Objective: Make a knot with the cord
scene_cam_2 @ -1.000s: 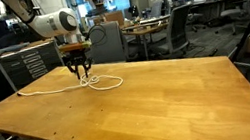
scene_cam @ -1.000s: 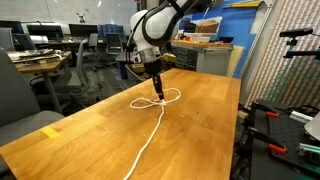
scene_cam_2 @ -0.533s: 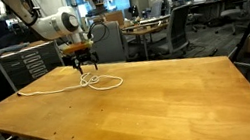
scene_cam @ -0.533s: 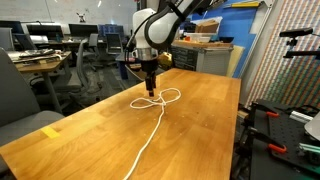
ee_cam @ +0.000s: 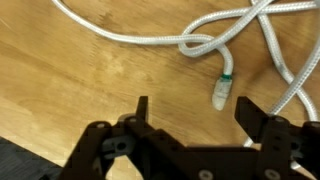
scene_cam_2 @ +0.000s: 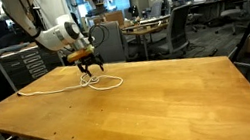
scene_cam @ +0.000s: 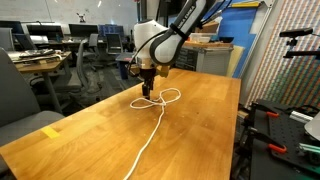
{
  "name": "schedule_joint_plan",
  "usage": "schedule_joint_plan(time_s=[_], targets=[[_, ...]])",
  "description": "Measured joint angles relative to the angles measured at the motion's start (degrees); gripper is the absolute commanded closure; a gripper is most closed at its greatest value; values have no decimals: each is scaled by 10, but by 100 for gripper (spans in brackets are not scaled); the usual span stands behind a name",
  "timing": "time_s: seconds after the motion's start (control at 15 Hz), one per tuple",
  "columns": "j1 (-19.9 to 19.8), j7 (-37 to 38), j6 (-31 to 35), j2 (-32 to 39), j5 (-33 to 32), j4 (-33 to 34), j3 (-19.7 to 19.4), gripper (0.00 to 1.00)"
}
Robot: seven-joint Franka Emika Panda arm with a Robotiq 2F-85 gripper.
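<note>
White cord (scene_cam: 153, 127) on the wood table (scene_cam: 205, 115) in an exterior view: loose loops lie under your gripper (scene_cam: 146, 92), and the tail runs to the near edge. In an exterior view, the gripper (scene_cam_2: 89, 72) hovers just above the loops. Wrist view: fingers (ee_cam: 142, 108) spread wide, gripping nothing. Strands cross, and the capped end (ee_cam: 222, 92) lies free beside them — a slack tangle at best, I judge, and tightening is left. No writing is readable.

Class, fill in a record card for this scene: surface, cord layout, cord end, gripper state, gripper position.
surface: wooden table
cord layout: cord lies on the table, looped and crossed over itself near one end
cord end: tip lies flat, not gripped
gripper state: gripper open, holding nothing
gripper position: hovers over the loops
</note>
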Motion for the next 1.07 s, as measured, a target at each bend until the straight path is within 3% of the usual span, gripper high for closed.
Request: schedule_joint_plan(time_s=[0.13,0.2,0.33,0.73,0.93,1.07], targets=[[11,19,2,6,-5,0,-13,19],[14,26,2,8,-6,0,-17,41],[17,36,2,11,-6,0,-19,44],[17,64,0,12,-5,-1,-22,92],[17,76,-5,13,-5,-1,-28,98],[17,86,-9,13,-5,-1,-32,93]])
